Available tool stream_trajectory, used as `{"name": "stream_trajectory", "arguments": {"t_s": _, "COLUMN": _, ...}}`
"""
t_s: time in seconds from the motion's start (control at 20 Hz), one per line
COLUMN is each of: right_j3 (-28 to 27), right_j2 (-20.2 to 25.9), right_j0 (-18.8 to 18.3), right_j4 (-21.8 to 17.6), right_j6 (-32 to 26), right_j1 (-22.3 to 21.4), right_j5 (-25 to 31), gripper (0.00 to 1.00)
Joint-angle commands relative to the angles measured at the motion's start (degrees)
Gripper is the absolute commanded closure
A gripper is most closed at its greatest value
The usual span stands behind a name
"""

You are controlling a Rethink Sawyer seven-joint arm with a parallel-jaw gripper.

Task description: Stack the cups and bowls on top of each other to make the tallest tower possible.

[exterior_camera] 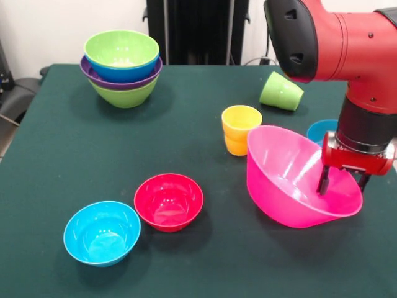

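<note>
Dark green desk: open gripper straddles the tilted huge glossy pink plastic bowl's rim at lower right; a thin-edged grasp could slip.

The arm runs off the top and right edges, and the pink bowl hides most of a blue bowl.

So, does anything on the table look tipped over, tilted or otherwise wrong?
Two things. The light green cup lies on its side at the far edge, not upright. The pink bowl sits tilted, with the gripper at its lowered rim, one of its jaws inside the bowl.
</note>
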Motion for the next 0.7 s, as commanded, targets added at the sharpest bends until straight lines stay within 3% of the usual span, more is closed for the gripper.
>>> {"name": "stream_trajectory", "arguments": {"t_s": 0.05, "right_j3": 0.03, "right_j2": 2.29, "right_j0": -0.7, "right_j4": -0.29, "right_j6": 5.8, "right_j1": 3.12, "right_j5": -2.54, "gripper": 0.0}}
{"name": "stream_trajectory", "arguments": {"t_s": 0.15, "right_j3": -0.23, "right_j2": 1.89, "right_j0": -0.61, "right_j4": -0.72, "right_j6": 5.37, "right_j1": 3.07, "right_j5": -2.44, "gripper": 0.0}}
{"name": "stream_trajectory", "arguments": {"t_s": 0.2, "right_j3": -0.15, "right_j2": 1.9, "right_j0": -0.6, "right_j4": -0.67, "right_j6": 5.38, "right_j1": 3.03, "right_j5": -2.63, "gripper": 1.0}}
{"name": "stream_trajectory", "arguments": {"t_s": 0.7, "right_j3": -0.78, "right_j2": 0.24, "right_j0": 0.31, "right_j4": -0.69, "right_j6": 5.66, "right_j1": 2.88, "right_j5": -4.1, "gripper": 1.0}}
